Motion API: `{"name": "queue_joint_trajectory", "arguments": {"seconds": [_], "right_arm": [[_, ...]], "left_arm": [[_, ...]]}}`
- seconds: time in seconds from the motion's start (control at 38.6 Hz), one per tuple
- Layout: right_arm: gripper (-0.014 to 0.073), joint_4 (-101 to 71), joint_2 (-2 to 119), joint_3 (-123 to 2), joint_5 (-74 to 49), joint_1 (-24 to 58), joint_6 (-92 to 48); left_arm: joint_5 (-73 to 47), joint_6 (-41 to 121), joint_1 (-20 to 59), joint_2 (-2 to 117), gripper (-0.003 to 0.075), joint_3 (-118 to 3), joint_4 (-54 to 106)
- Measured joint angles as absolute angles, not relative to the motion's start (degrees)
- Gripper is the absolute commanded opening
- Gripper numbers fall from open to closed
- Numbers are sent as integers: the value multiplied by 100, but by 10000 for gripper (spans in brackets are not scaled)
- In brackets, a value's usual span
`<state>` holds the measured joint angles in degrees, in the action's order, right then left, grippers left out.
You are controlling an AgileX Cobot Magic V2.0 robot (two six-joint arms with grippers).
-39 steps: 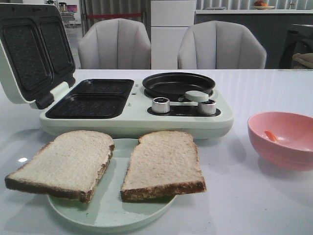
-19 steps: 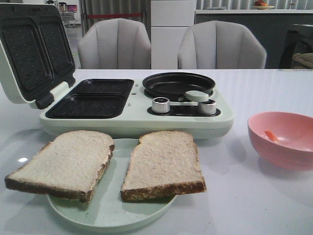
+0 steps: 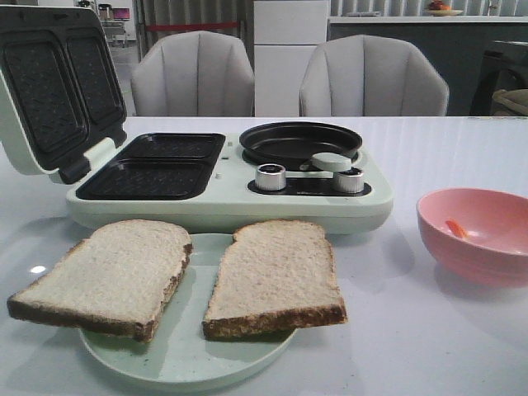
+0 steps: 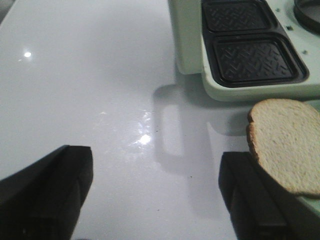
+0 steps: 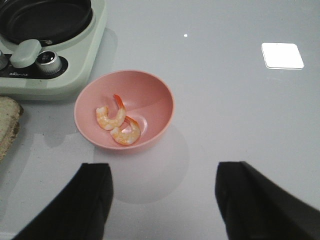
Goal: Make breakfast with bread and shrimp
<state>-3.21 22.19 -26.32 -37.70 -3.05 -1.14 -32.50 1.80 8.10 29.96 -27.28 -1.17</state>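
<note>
Two bread slices (image 3: 190,276) on a plate (image 3: 186,359) before the grill (image 3: 223,177); both hands (image 4: 155,192) (image 5: 162,200) apart, empty.

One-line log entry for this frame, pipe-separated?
left hand open, moving | right hand open, idle | bread two slices, plate | shrimp two, pink bowl | sandwich maker lid open

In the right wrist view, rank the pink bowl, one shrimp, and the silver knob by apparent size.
1. Pink bowl, clearly largest.
2. Shrimp.
3. Silver knob, close to the shrimp's size and farther from the camera, so this order is unsure.
</note>
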Motion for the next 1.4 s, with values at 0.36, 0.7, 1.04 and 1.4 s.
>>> {"name": "queue_joint_trajectory", "arguments": {"seconds": [0.36,0.7,1.04,1.4], "right_arm": [[550,-321,2219,-2632,-3770,-305,-114],[550,-321,2219,-2632,-3770,-305,-114],[550,-321,2219,-2632,-3770,-305,-114],[550,-321,2219,-2632,-3770,-305,-114]], "left_arm": [[-3283,852,3359,4283,583,-2751,-1164],[-3598,-987,5183,6005,583,-2751,-3767],[-3665,-2853,5670,7373,582,-2763,-6083],[-3582,-3962,5670,8503,581,-2776,-8172]]}}
